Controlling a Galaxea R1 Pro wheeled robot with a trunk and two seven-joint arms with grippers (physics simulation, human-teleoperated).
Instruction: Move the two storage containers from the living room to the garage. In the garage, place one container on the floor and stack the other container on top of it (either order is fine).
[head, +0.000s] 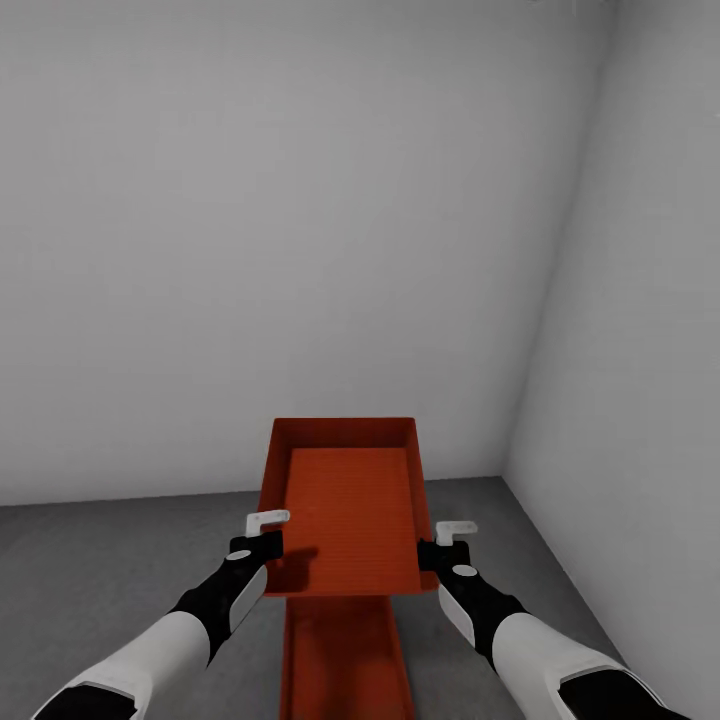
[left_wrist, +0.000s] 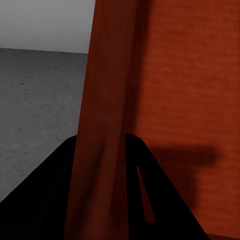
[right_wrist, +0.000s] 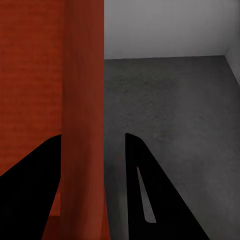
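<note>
The left gripper (head: 268, 532) has its two dark fingers (left_wrist: 150, 200) straddling the left wall of the upper bin (head: 345, 505), one inside and one outside, pinching it. The right gripper (head: 445, 545) does the same on the right wall, though its outer finger (right_wrist: 145, 195) stands a little off the wall (whether the pads press tight there I cannot tell). Between the two grippers the upper bin sits in the lower middle of the head picture, open side up, its ribbed bottom in plain sight. Directly below it, at the bottom edge of the frame, lies the second bin (head: 342, 660) on the grey concrete floor (head: 120, 560). White walls (head: 300, 200) meet in a corner at the right.
</note>
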